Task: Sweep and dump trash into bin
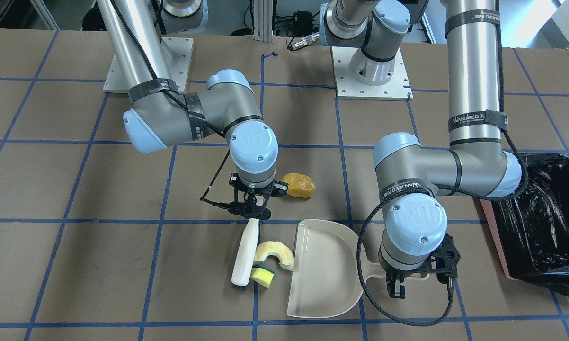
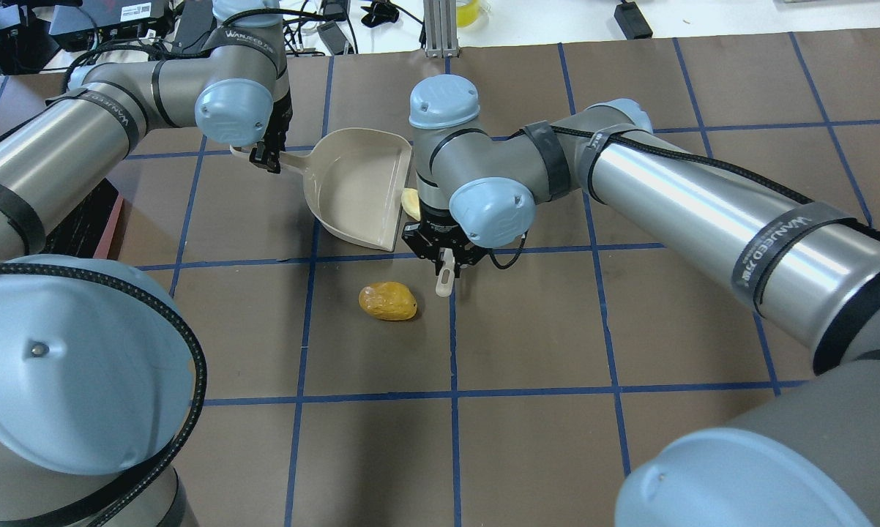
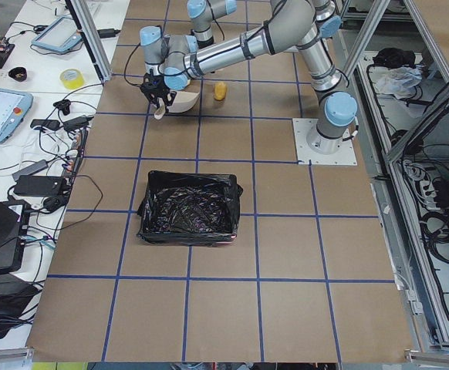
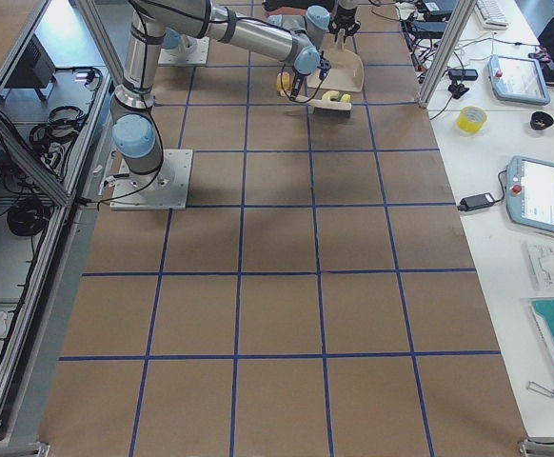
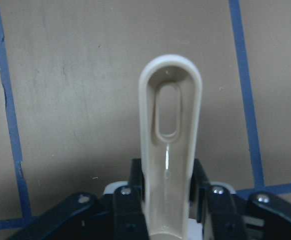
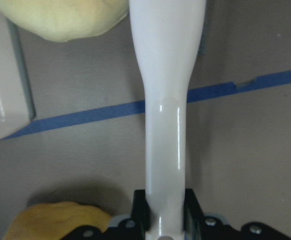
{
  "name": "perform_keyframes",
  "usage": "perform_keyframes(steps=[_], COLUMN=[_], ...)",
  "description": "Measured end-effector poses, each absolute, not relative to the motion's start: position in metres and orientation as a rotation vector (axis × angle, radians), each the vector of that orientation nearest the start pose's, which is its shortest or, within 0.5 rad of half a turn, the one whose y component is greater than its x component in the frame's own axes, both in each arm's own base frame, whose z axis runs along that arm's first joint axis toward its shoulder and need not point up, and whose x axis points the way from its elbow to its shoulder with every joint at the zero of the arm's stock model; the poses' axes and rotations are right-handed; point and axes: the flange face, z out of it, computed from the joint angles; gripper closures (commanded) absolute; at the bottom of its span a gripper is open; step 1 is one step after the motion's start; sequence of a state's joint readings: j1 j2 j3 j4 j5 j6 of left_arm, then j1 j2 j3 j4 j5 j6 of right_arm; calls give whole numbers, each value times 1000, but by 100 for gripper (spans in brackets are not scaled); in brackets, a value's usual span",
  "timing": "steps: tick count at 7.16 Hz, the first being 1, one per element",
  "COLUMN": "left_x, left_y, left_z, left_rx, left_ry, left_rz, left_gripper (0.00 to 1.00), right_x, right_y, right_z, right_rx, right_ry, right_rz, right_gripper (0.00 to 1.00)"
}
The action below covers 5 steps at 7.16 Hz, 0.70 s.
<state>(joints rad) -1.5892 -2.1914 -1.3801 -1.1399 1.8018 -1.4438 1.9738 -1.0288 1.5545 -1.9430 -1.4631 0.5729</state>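
Beige dustpan (image 1: 322,270) clamped in left fingers (image 5: 134,176), brush (image 1: 245,253) in right fingers (image 6: 139,200); front view shows block (image 1: 262,276), overhead doesn't.

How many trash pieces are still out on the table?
3: the yellow lump beside the right gripper; the cream crescent and the yellow-green block between the brush and the dustpan. None seems hidden.

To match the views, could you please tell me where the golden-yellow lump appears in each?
Front-facing: golden-yellow lump centre, above-left of the dustpan.
Overhead: lump centre, below the dustpan.
Exterior left: lump top, right of the dustpan.
Exterior right: lump top, left of the dustpan.
Left wrist: not in it.
Right wrist: lump bottom-left corner.
Shared landmark: the beige dustpan.
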Motion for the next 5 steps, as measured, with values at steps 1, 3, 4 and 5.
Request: perform_keyframes(steps=[1, 3, 4, 5], left_x=[-123, -123, -124, -124], left_y=[-701, -701, -701, -701], left_z=[248, 247, 247, 247], left_rx=[-1939, -1946, -1949, -1952], left_ry=[2238, 2234, 2233, 2232], left_rz=[-232, -232, -232, -231], left_gripper=[100, 100, 100, 100], right_x=[406, 437, 445, 451], right_y=[-539, -554, -563, -570], right_z=[214, 218, 219, 222], right_rx=[183, -55, -136, -187], right_ry=[3069, 3002, 2972, 2952], right_rz=[263, 224, 208, 192], right_gripper=[95, 95, 95, 94])
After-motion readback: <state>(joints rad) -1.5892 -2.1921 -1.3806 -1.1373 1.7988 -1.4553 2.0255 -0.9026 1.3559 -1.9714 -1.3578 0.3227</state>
